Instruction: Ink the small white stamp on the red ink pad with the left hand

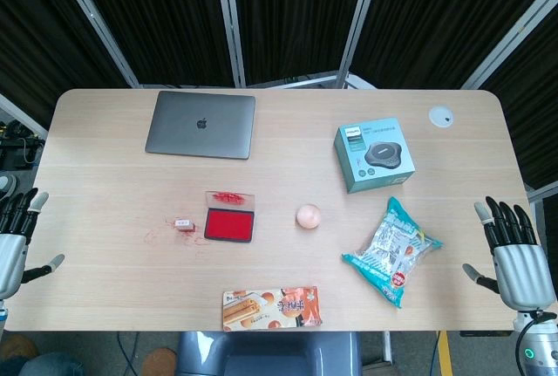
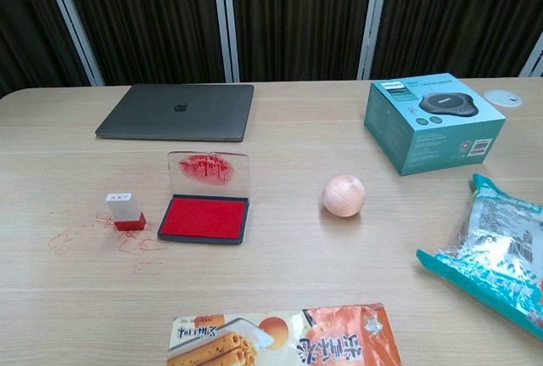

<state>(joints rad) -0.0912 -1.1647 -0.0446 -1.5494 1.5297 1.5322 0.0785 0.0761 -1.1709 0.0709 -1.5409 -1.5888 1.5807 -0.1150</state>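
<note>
Head view high, looking straight down over whole table [image 1: 105, 245], chest view low, close, facing forward, both sharing ink pad [image 1: 230, 224].

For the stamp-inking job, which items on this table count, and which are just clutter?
Belongs to the job:
small white stamp with red base
red ink pad in black case, clear lid raised
left hand, open at the table edge

Just lying about:
grey closed laptop
teal cardboard box
peach-coloured ball
teal snack bag
orange biscuit packet
</note>
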